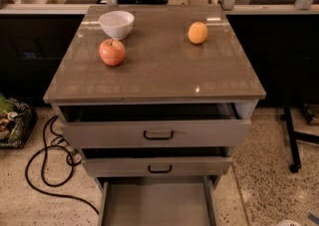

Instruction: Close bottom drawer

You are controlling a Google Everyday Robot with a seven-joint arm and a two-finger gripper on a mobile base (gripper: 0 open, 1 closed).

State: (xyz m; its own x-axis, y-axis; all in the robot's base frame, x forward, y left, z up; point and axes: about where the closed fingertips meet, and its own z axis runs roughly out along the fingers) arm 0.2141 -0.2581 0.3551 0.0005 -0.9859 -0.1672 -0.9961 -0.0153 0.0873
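Observation:
The bottom drawer (154, 204) is pulled far out at the lower edge of the camera view. I see its plain grey tray, which looks empty. Its front and handle are cut off by the frame. Above it, the middle drawer (158, 166) and the top drawer (157, 133) are each open a little, with black loop handles. My gripper is out of view. Only a pale rounded part (294, 223) shows at the bottom right corner, to the right of the bottom drawer.
On the cabinet top (164, 70) stand a white bowl (116, 23), a red apple (112, 52) and an orange (198, 32). A black cable (45, 165) loops on the floor at left beside a basket (12, 123). A black stand leg (291, 140) is at right.

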